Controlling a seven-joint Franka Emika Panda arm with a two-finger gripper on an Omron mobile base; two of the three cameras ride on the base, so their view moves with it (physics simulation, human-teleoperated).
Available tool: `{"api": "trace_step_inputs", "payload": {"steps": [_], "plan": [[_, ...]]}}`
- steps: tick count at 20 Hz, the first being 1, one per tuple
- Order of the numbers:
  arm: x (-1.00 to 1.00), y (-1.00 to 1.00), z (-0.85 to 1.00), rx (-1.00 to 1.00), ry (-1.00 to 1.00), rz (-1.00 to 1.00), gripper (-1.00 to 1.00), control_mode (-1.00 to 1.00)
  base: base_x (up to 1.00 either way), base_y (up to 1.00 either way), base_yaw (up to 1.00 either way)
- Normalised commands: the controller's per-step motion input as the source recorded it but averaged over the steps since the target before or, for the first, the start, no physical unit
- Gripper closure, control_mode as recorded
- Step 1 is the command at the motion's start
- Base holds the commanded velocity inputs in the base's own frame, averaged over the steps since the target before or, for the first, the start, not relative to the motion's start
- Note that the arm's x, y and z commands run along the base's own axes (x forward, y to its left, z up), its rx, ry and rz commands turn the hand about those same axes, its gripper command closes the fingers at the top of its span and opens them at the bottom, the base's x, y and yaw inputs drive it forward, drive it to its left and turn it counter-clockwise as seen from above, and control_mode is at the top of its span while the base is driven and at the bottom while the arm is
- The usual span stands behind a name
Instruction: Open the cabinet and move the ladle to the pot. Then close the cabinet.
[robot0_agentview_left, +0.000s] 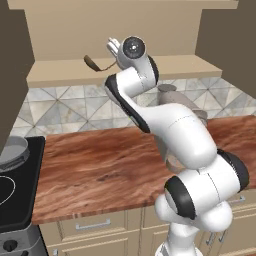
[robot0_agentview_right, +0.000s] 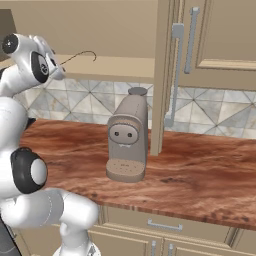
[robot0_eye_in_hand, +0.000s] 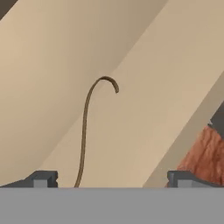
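- Right now, your ladle lies on the bottom shelf of the open cabinet, with its dark brown bowl to the left and its thin handle running right toward the robot's hand.
- From the right base view you see that curved handle arching up off the shelf, its hooked tip farthest from the arm.
- In the hand view the handle rises between the two dark fingertips, nearer the left one, and curls over at the top against the tan shelf.
- Your gripper stands wide open, one finger on either side of the handle; nothing is clamped, and you cannot tell whether a finger touches it.
- In the left base view the gripper sits just beside the handle's right end, at shelf height.
- The cabinet's right door stands swung out toward you, edge-on, with its long silver bar handle showing.
- Below the shelf you have a patterned tile backsplash and a reddish wood counter.
- A tall grey coffee machine stands on that counter, near the open door.
- At the far left, the grey pot sits on the black stove, well apart from the ladle.
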Motion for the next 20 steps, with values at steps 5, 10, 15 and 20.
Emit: {"api": "trace_step_inputs", "payload": {"steps": [5, 10, 15, 20], "plan": [[0.33, -0.07, 0.02, 0.00, 0.00, 0.01, -1.00, -1.00, 0.00, 0.00, 0.00], [0.44, -0.22, 0.00, 0.00, 0.00, 0.04, -1.00, -1.00, 0.00, 0.00, 0.00], [0.52, -0.04, 0.00, 0.00, -0.03, 0.02, -1.00, -1.00, 0.00, 0.00, 0.00], [0.43, -0.01, 0.00, 0.00, 0.00, 0.01, -1.00, -1.00, 0.00, 0.00, 0.00]]}}
